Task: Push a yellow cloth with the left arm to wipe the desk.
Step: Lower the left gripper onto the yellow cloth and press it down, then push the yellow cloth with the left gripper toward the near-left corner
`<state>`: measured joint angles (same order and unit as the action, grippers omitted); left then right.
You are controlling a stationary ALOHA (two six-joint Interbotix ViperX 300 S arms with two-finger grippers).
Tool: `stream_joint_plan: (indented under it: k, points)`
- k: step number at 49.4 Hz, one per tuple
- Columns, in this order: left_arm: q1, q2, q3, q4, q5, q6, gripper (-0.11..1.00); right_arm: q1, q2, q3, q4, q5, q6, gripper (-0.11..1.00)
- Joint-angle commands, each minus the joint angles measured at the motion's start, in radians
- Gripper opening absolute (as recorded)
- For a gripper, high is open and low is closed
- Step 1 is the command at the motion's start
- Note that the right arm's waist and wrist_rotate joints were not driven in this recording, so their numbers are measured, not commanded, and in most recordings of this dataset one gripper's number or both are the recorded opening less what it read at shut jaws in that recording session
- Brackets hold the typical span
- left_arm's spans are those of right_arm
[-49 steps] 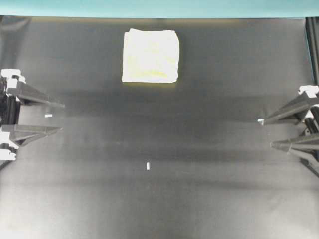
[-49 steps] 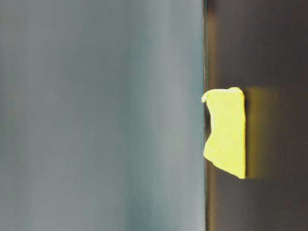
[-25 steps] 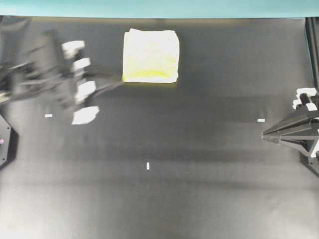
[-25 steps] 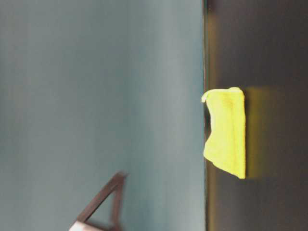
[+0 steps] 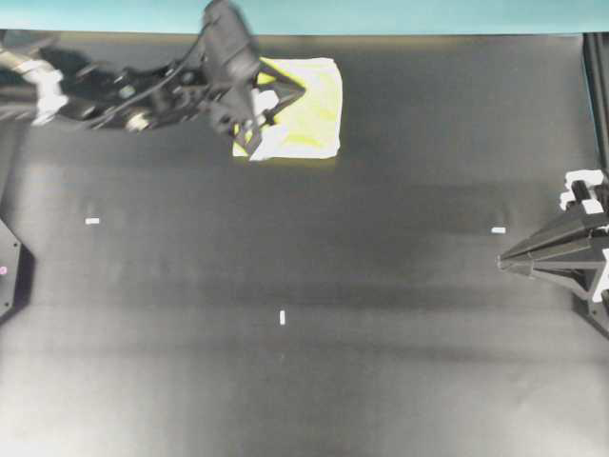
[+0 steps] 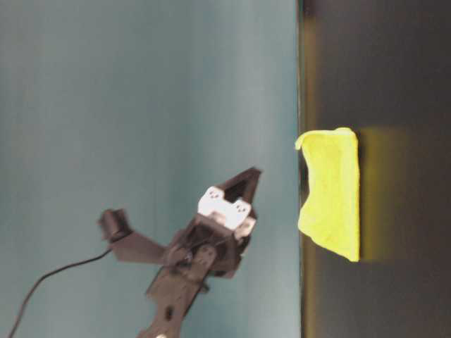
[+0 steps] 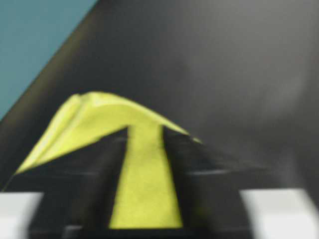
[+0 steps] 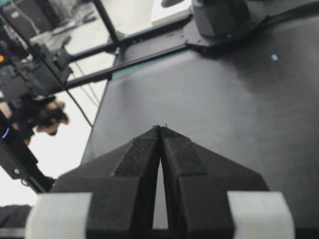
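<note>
the cloth (image 5: 303, 112) lies at the desk's (image 5: 304, 381) far edge by the teal strip (image 5: 381, 14), with small white tape marks (image 5: 283, 317) well apart from it. the left arm (image 5: 124, 90) covers the cloth's left part – its gripper (image 5: 276, 100) blurred, jaws slightly parted above the cloth. half a second ago it was beside the cloth. the right gripper (image 5: 504, 259) rests closed at the right edge, unmoved
</note>
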<state>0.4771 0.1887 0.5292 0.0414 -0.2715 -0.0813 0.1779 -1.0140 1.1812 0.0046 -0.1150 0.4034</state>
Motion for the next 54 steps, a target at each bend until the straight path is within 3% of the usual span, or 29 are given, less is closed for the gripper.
stream_joint_plan:
  k: [1,6,10,30,54]
  points:
    - [0.017,0.048,-0.031,0.003,-0.005,-0.020,0.45,0.000,0.005,-0.009,0.006,-0.002,0.000,0.00]
    - [0.023,0.092,-0.041,0.003,-0.006,-0.023,0.74,0.000,0.005,-0.011,0.006,-0.002,0.002,0.00]
    - [0.023,0.126,-0.052,0.003,-0.005,-0.023,0.87,0.000,0.005,-0.011,0.008,-0.002,0.000,0.00]
    - [0.023,0.198,-0.031,0.003,-0.005,-0.008,0.84,0.000,0.005,-0.009,0.006,-0.002,0.000,0.00]
    - [-0.057,0.087,0.173,0.005,-0.074,-0.006,0.86,0.000,0.005,-0.009,0.006,-0.002,0.000,0.00]
